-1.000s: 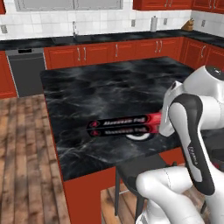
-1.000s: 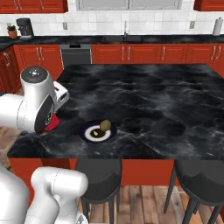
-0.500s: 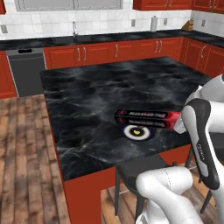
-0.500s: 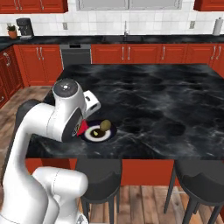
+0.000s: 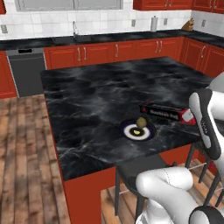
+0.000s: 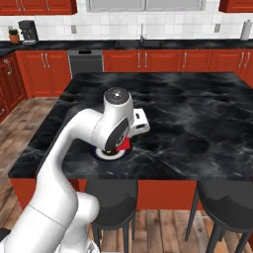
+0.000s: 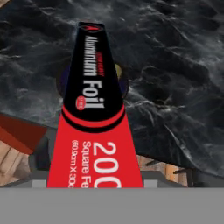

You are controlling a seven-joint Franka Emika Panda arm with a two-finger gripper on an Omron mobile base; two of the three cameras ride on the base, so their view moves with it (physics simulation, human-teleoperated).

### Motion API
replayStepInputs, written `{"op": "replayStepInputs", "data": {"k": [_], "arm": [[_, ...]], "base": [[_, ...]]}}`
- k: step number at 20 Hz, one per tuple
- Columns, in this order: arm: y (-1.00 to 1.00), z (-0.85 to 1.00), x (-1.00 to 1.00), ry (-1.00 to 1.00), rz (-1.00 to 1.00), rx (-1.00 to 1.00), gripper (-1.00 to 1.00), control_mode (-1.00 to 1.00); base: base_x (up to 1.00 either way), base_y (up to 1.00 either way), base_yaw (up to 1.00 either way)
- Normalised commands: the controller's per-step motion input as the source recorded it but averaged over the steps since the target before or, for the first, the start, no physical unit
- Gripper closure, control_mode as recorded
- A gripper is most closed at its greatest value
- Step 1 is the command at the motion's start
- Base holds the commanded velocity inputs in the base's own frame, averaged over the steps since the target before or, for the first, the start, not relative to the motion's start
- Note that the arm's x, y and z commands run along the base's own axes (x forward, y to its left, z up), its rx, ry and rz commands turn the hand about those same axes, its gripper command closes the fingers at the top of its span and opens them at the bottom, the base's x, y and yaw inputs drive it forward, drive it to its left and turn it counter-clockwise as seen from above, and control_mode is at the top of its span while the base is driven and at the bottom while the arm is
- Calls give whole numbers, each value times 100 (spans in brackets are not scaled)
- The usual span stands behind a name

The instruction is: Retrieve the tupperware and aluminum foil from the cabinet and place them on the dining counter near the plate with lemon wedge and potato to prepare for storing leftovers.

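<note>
Your gripper (image 7: 94,186) has its fingers closed on the aluminum foil (image 5: 168,113), gripping it by one red end. You see it held above the dining counter (image 5: 92,96), just beside the plate (image 5: 137,130).

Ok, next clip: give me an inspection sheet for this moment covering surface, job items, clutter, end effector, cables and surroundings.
Surface: dining counter, glossy black marble top, red sides.
Job's things: aluminum foil held above the counter, just right of the plate in the left base view; in the hand view it runs out over the plate. Plate carries a yellowish-green lump.
Clutter: nothing seen on the counter top besides the plate.
End effector: shut on the aluminum foil near its red end; fingers seen on either side of the box in the hand view.
Cables: nothing seen.
Surroundings: dark stools under the near edge, red cupboards along the wall, wood floor.
</note>
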Motion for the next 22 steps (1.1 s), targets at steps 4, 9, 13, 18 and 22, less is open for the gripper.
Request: {"op": "replayStepInputs", "data": {"k": [4, 9, 13, 18, 22], "arm": [[-33, -12, 36, 9, -23, 9, 100, -100], [-14, -28, 31, 1, -17, 2, 100, -100], [0, -51, 30, 0, -12, 0, 100, -100], [-1, -65, 29, 0, -12, 0, 100, -100], [-13, -61, 34, 0, -12, 0, 100, -100]], "base": [[0, 0, 0], [0, 0, 0], [0, 0, 0], [0, 0, 0], [0, 0, 0]]}}
